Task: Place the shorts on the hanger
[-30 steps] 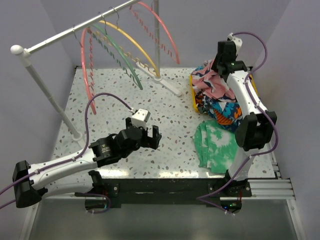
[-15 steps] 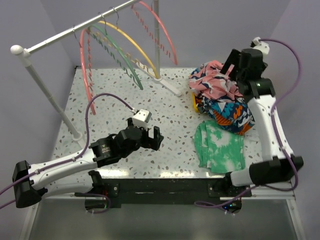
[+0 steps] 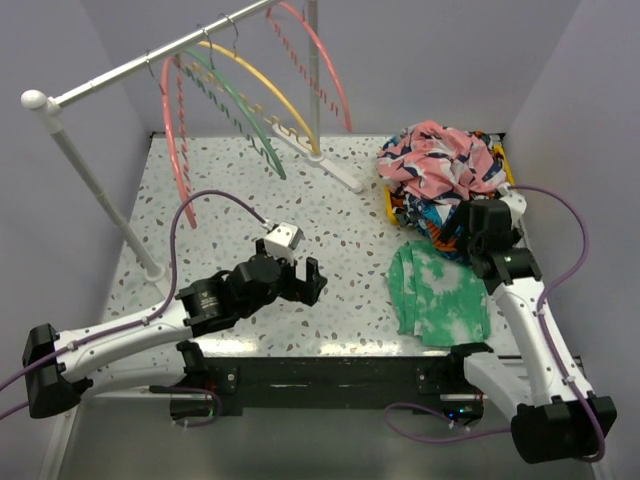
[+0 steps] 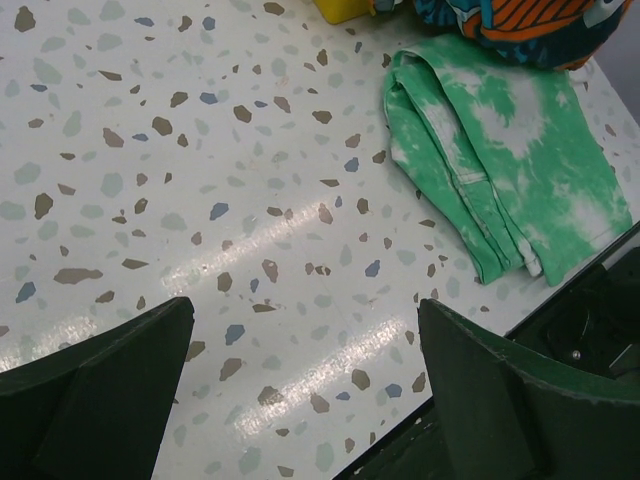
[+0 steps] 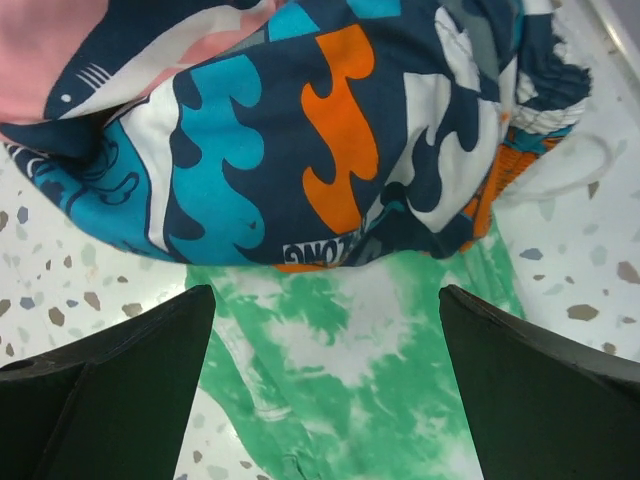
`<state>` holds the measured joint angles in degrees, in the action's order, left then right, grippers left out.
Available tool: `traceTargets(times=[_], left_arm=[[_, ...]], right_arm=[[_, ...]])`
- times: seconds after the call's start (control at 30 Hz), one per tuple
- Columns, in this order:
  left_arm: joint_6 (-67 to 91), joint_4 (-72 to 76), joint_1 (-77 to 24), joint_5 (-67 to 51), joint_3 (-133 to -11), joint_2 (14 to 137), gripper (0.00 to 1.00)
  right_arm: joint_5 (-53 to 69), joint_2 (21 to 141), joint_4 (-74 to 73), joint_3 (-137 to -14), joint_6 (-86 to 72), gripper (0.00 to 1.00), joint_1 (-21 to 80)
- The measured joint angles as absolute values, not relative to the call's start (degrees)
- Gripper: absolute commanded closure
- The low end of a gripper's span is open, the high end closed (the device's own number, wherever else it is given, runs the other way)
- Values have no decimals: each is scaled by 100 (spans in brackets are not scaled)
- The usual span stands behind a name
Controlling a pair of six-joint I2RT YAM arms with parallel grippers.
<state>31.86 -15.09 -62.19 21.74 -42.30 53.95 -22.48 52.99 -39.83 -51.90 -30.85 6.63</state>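
The shorts [image 3: 437,222], printed teal, navy, orange and white, lie crumpled at the right under a pink patterned garment [image 3: 440,160]. They fill the top of the right wrist view [image 5: 330,130]. My right gripper [image 3: 480,238] is open and empty, just above the near edge of the shorts, its jaws wide [image 5: 325,400] over green tie-dye cloth. Two pink arched hangers hang on the rail, one at the left [image 3: 170,140] and one at the far end [image 3: 325,50]. My left gripper [image 3: 308,280] is open and empty over bare tabletop [image 4: 305,390].
A green tie-dye cloth [image 3: 440,295] lies flat at the front right [image 4: 500,160] [image 5: 370,400]. A yellow hanger [image 3: 262,85] and a green hanger [image 3: 240,110] hang on the white rail [image 3: 150,62]. The rail's post [image 3: 100,190] stands at the left. A yellow bin edge [image 3: 388,200] shows under the clothes.
My right arm has swung down and forward from behind the clothes pile; its gripper now hovers over the near edge of the shorts. The left arm has barely moved.
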Motion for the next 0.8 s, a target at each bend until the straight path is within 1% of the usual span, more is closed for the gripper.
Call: traceTargets(times=[0.1, 0.13, 0.2, 0.23, 0.3, 0.33, 0.37, 0.47, 0.8], left_arm=[[3186, -1503, -6219, 2119, -4230, 5395, 0], [3186, -1505, -6219, 2119, -4230, 5389, 0], [3186, -1503, -6219, 2123, -4230, 5369, 0], [3186, -1503, -6219, 2123, -4230, 5356, 0], [3186, -1500, -6219, 2128, -4230, 5321, 0], [3188, -1500, -6219, 2130, -4230, 5304, 0], [3188, -1498, -6219, 2134, -4230, 5282, 0], [3188, -1483, -6219, 2147, -4230, 5249, 0], [3170, -1584, -6219, 2152, -4261, 5256, 0]], right_arm=[[-2165, 5640, -3492, -4941, -3273, 1, 663], [-2145, 5811, -3262, -4908, -3330, 3, 663], [-2141, 6145, -2731, -4801, -3422, 14, 663], [-2141, 6257, -2556, -4759, -3446, 32, 663], [-2158, 6482, -2270, -4737, -3492, 61, 663], [-2185, 6558, -2167, -4748, -3494, 91, 663], [-2250, 6617, -2143, -4799, -3520, 100, 663], [-2425, 6696, -2412, -5188, -3489, 100, 663], [-2718, 6329, -3758, -7970, -3048, 100, 663]])
